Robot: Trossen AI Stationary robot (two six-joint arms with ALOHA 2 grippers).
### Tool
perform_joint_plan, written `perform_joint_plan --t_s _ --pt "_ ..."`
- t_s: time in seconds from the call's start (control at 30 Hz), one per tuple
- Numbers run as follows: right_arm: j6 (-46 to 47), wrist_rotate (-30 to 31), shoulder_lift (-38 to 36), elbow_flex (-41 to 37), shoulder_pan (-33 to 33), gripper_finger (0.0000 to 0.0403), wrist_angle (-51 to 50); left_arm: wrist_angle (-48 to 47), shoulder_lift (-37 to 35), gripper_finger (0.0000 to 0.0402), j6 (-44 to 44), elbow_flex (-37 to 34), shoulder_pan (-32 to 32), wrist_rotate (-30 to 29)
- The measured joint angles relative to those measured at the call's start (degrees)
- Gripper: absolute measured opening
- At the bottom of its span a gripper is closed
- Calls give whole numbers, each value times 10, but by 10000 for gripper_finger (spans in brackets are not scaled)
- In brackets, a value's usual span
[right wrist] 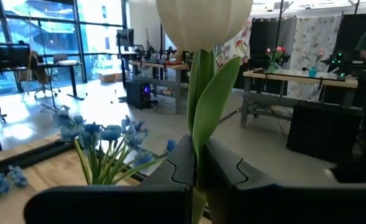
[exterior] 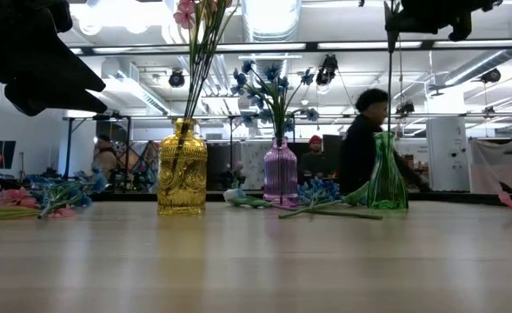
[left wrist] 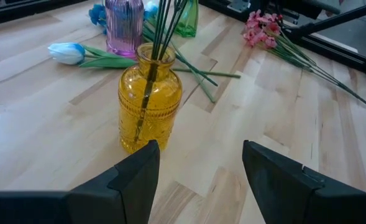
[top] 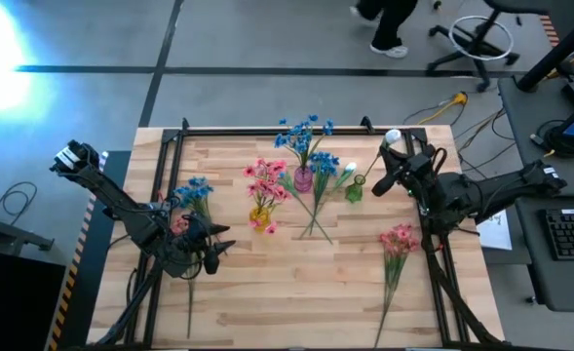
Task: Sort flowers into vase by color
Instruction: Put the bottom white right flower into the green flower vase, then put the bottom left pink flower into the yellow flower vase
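Note:
My right gripper (top: 385,175) is raised over the table's far right part, near the green vase (top: 354,191), and shut on a white tulip whose bud (top: 392,137) points up. My left gripper (left wrist: 198,171) is open and faces the yellow vase (left wrist: 148,99), which holds pink sprays (top: 265,180). The purple vase (top: 303,178) holds blue sprays (top: 304,132). More flowers lie flat on the table: a blue and pink bunch (top: 194,193) on the left, a pink spray (top: 397,240) on the right, and blue sprays with a white tulip (top: 325,171) between the vases. My right gripper pinches the white tulip's green stem (right wrist: 198,149) between its two fingers, just below the bud (right wrist: 202,22) and beside a long leaf. The tulip is upright and lifted, with the bud above the fingers. Its thin stem (exterior: 401,83) hangs down toward the green vase (exterior: 386,172).
The three vases stand in a row across the table's far middle. Loose stems (top: 316,222) fan out toward the table's centre. The near half of the wooden top (top: 296,302) is mostly bare. A dark frame (top: 267,130) edges the table. A person (exterior: 364,143) is in the room behind.

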Motion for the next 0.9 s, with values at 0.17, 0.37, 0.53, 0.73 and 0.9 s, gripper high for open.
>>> perform_joint_plan --t_s 0.17,0.37,0.53,0.73,0.9 --pt "26 0 15 -13 -4 13 0 0 0 217 0 0 0 0" --pt "55 -1 34 -25 -4 13 -2 0 0 217 0 0 0 0" --pt "69 -1 43 -26 -4 31 -4 0 0 217 0 0 0 0" --pt "85 -1 44 -26 -4 100 -15 8 0 217 -6 0 0 0" --pt "113 3 43 -26 -4 158 -56 8 0 217 -36 0 0 9"
